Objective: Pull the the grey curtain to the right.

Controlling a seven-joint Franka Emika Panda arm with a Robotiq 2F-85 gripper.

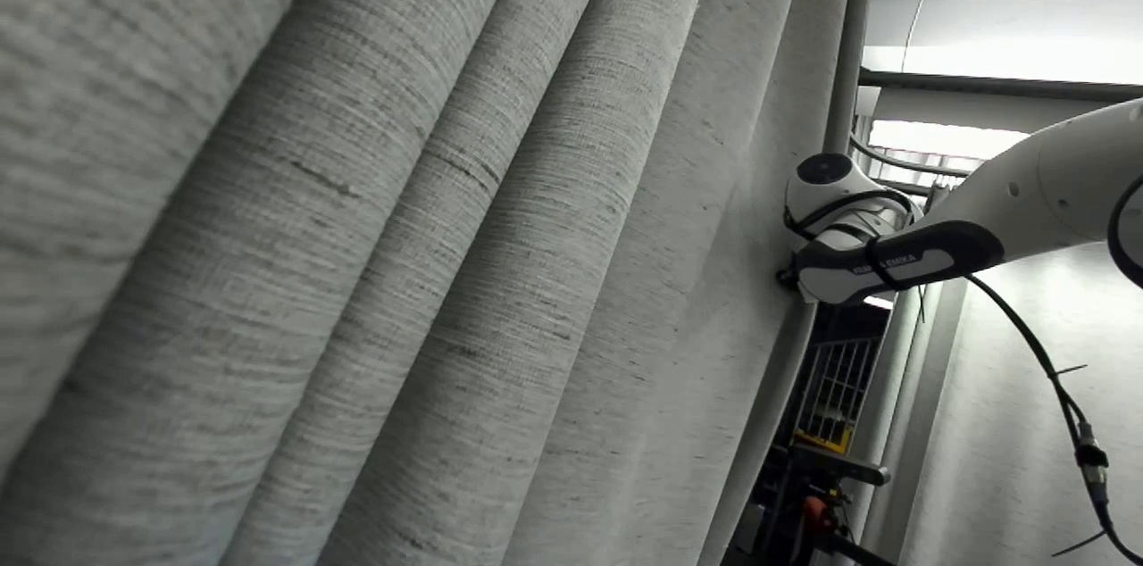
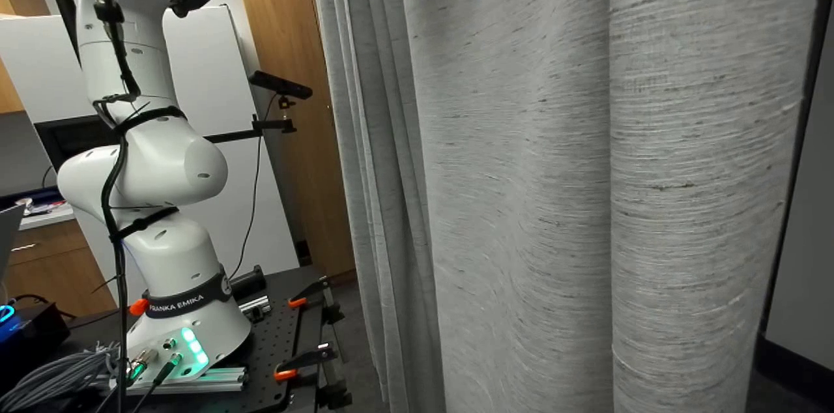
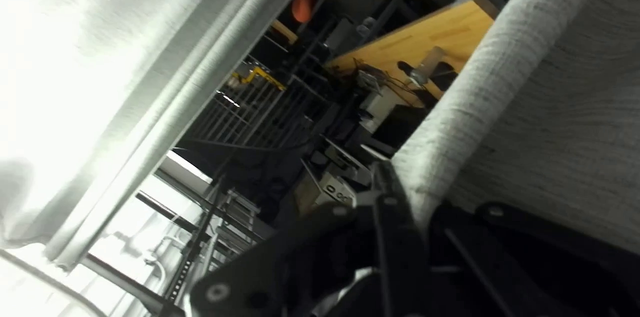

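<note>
Beside the robot's arm [image 1: 1058, 178], the grey curtain [image 1: 536, 236] fills most of an exterior view, light, slub-streaked and deeply folded. The gripper [image 3: 419, 202] has its 2 jaws pinching the curtain's edge, which stands out as a thick pale roll in the wrist view. Next to that edge I see a dark opening [image 3: 265, 172], a wire rack [image 3: 240, 112] through it, and more pale fabric [image 3: 135, 72] along the far side.

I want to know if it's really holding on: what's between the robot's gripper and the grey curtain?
Nothing that I can see: in the wrist view, the gripper is clamped straight onto the edge of the grey curtain.
</note>
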